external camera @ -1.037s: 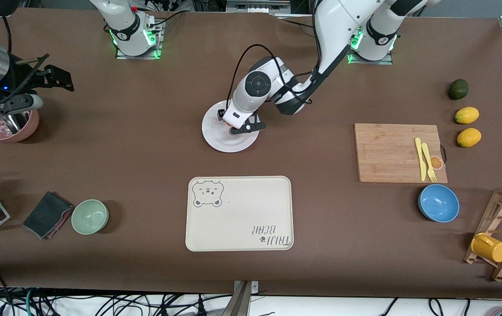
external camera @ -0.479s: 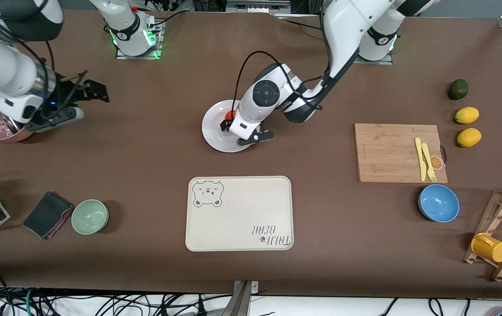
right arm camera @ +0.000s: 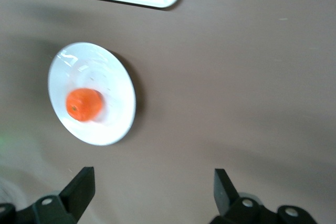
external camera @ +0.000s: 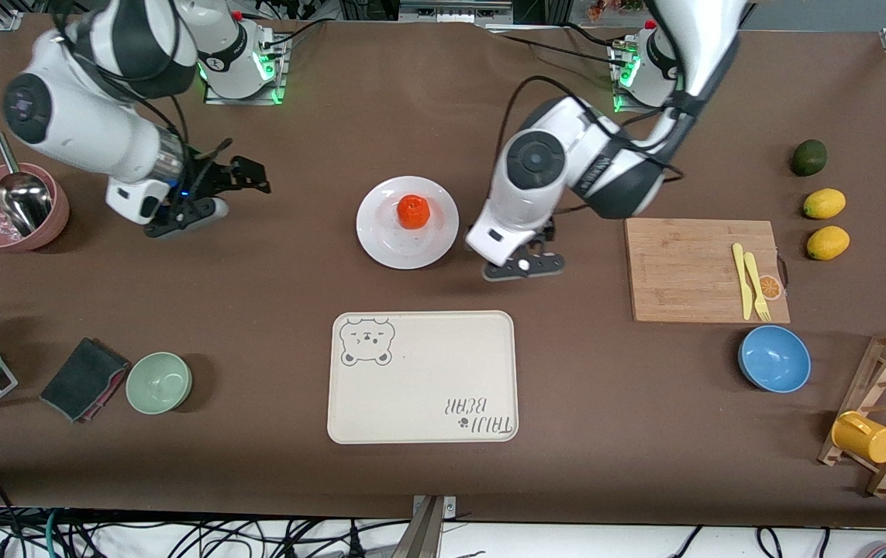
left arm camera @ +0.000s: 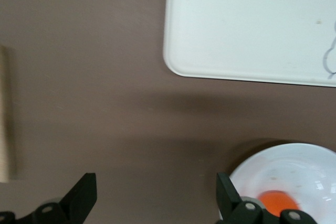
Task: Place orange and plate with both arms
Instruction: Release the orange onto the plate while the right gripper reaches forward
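The orange [external camera: 413, 211] sits on the white plate [external camera: 380, 242] mid-table [external camera: 295, 263], just farther from the front camera than the bear-printed tray [external camera: 422, 377]. Left pincer [external camera: 524, 265] hangs spread beside the plate; right pincer [external camera: 214, 190], also spread and empty, hovers toward its own end.

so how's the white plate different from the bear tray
The plate is round, glossy white and carries the orange; the tray is rectangular with rounded corners, cream and matte, and has nothing on it. The tray bears a bear drawing and lettering; the plate has no print. The tray is larger and lies nearer the front camera than the plate. Both lie flat on the brown table, and neither gripper touches them.
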Available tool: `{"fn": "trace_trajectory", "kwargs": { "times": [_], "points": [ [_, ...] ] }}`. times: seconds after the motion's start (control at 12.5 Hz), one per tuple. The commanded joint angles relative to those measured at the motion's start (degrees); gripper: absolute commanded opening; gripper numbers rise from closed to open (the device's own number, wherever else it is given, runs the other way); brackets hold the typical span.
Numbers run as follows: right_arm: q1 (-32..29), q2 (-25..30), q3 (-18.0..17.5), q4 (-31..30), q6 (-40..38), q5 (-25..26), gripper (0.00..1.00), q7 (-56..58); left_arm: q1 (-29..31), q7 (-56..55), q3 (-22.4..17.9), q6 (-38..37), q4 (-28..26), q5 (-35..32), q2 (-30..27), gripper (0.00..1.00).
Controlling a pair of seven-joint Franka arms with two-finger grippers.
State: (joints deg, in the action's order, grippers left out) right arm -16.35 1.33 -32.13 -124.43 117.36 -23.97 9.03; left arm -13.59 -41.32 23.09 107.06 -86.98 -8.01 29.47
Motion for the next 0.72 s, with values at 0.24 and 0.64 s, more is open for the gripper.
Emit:
{"fn": "trace_trajectory", "kwargs": {
  "times": [0.24, 0.64],
  "points": [
    [-0.44, -2.37, -9.88, -13.98, 20.34, -19.5, 1.0, 4.65, 15.68, 17.05, 0.64, -11.24, 3.39, -1.22, -10.81, 1.0],
    [-0.17, -12.91, -9.97, -17.43, 27.03, -44.2, 1.0, 32.67, 20.81, 27.32, -5.91, -17.23, 2.0, 4.38, -23.12, 1.0]
  ]
}}
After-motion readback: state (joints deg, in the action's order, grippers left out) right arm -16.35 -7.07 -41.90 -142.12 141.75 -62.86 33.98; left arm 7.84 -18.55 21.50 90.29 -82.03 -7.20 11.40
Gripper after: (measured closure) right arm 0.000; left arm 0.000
